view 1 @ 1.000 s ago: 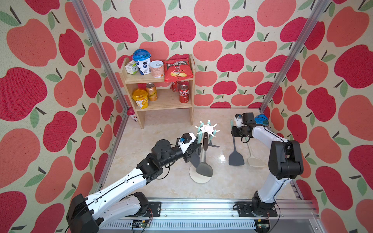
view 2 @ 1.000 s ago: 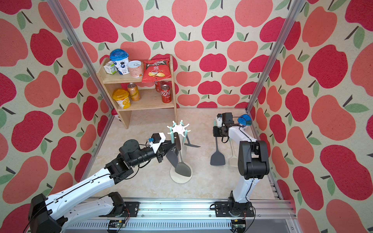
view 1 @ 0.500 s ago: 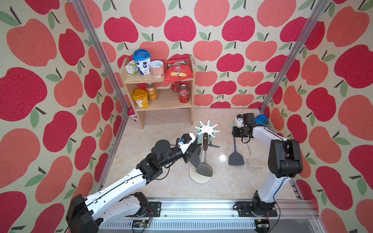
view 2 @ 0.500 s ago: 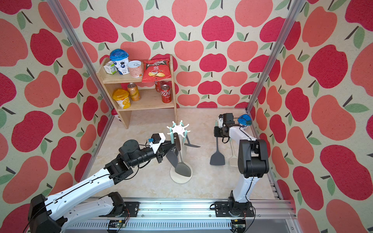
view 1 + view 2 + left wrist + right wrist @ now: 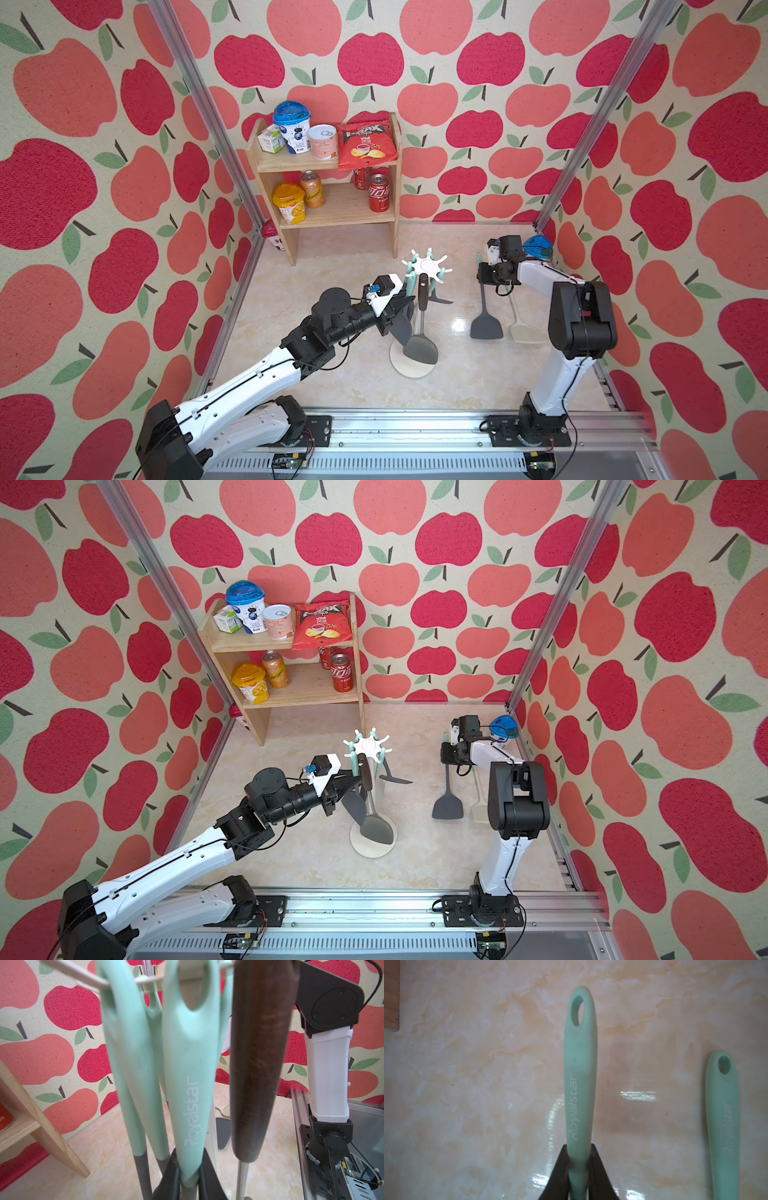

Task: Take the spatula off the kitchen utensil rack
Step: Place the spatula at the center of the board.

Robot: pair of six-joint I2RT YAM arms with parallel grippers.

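Apple-print walls are enclosing a glossy marbled floor (image 5: 332, 270). In both top views the kitchen utensil rack (image 5: 428, 264) is standing mid-floor. The left gripper (image 5: 400, 307) is reaching in beneath its star disc. Well apart, the right gripper (image 5: 484, 275) is pinching a dark turner (image 5: 486, 328), whose blade seems to be resting on the floor beside a pale utensil (image 5: 525, 332).

In the left wrist view the jaws are squeezing tight on the mint handle of the spatula (image 5: 190, 1076). Its eye is hanging at the rack's prongs, with a brown wooden handle (image 5: 257, 1064) crowding just beside it.

In the right wrist view the jaws are clamping the turner's mint handle.

Dragging the spatula sideways instead of lifting its eye clear is likely risking a tipped stand or a dislodged neighbour.
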